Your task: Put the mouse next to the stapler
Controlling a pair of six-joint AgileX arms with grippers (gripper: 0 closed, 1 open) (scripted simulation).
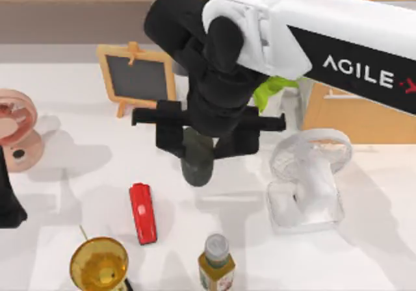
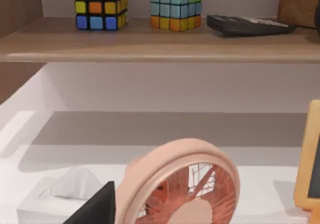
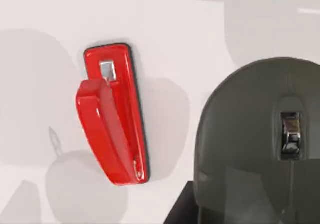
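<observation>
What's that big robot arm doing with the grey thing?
The right gripper is holding the dark grey mouse up over the middle of the white table. The red stapler lies on the table just below and to the left of it in the top view, so the mouse still has to be set down beside it. The left arm waits at the table's left edge.
</observation>
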